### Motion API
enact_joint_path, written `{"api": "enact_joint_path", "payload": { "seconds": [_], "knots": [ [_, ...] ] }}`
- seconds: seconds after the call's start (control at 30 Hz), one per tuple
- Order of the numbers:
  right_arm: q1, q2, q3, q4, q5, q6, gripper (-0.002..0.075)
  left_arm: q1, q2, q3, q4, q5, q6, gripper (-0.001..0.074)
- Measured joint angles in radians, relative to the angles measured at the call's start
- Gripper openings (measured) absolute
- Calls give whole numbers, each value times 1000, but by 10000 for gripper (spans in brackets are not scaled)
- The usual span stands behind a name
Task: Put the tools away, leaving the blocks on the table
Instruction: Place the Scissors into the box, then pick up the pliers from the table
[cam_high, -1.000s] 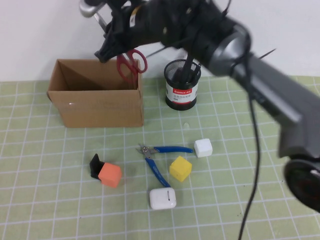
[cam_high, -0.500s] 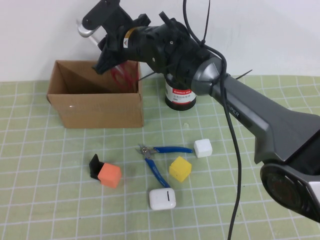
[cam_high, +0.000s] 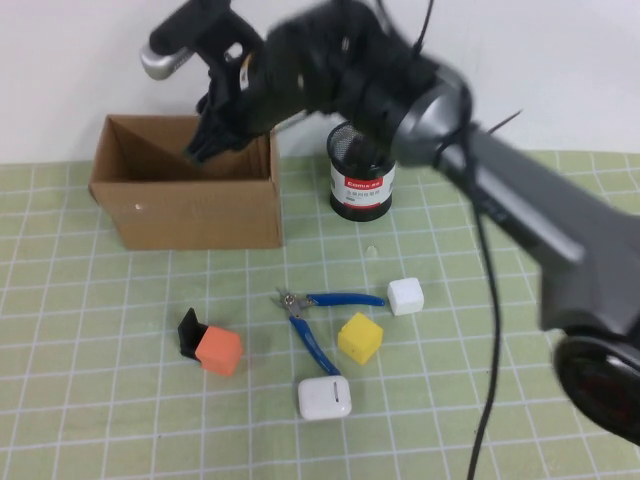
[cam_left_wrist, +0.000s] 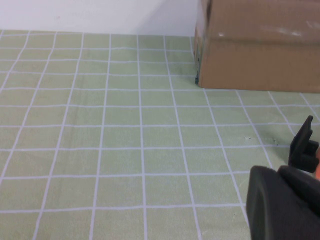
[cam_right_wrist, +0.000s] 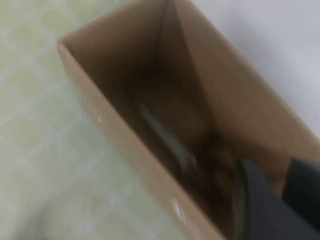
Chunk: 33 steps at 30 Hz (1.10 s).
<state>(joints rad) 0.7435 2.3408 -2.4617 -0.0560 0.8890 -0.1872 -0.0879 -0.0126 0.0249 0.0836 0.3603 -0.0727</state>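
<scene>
My right gripper (cam_high: 203, 143) hangs over the open cardboard box (cam_high: 190, 210); in the right wrist view its fingers (cam_right_wrist: 260, 200) stand apart with nothing between them. Blurred scissors (cam_right_wrist: 170, 140) lie on the box floor below. On the table (cam_high: 100, 300) lie the blue-handled pliers (cam_high: 325, 315), with the white block (cam_high: 405, 296), yellow block (cam_high: 360, 337) and orange block (cam_high: 220, 350) around them. My left gripper (cam_left_wrist: 282, 210) shows only in the left wrist view, low over the mat, shut and empty.
A black mesh pen cup (cam_high: 362, 185) stands right of the box, partly behind my right arm. A white earbud case (cam_high: 325, 398) lies near the front. A small black object (cam_high: 188, 333) touches the orange block. The box corner (cam_left_wrist: 260, 55) faces the left wrist camera.
The red-handled scissors, held above the box a second ago, have gone down inside it. My right gripper has let go and moved lower over the box, which slid slightly left.
</scene>
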Motion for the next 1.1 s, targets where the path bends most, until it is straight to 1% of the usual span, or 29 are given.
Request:
{"api": "enact_joint_path", "payload": {
  "seconds": [0.1, 0.17, 0.23, 0.33, 0.47, 0.57, 0.67, 0.73, 0.77, 0.83, 0.97, 1.1],
  "knots": [
    [23, -73, -7, -89, 178, 9, 33, 0, 0, 0, 0, 0, 0, -4],
    [30, -102, -9, -145, 283, 14, 10, 0, 0, 0, 0, 0, 0, -3],
    [33, -112, -9, -172, 335, 45, -1, 0, 0, 0, 0, 0, 0, -3],
    [25, -119, 31, -172, 350, 114, -6, 0, 0, 0, 0, 0, 0, -3],
    [19, -133, 161, -152, 355, 139, -7, 0, 0, 0, 0, 0, 0, -4],
    [15, -148, 283, -89, 355, 141, -8, 0, 0, 0, 0, 0, 0, -4],
    [11, -152, 383, 19, 355, 120, -6, 0, 0, 0, 0, 0, 0, -3],
    [9, -147, 438, 87, 355, 86, 12, 0, 0, 0, 0, 0, 0, -4],
    [7, -142, 457, 110, 355, 74, 34, 0, 0, 0, 0, 0, 0, -3],
    [5, -120, 475, 147, 353, 53, 101, 0, 0, 0, 0, 0, 0, -4],
    [5, -69, 483, 155, 322, 41, 235, 0, 0, 0, 0, 0, 0, -4],
    [3, -21, 484, 155, 274, 37, 274, 0, 0, 0, 0, 0, 0, -3]
  ]
}}
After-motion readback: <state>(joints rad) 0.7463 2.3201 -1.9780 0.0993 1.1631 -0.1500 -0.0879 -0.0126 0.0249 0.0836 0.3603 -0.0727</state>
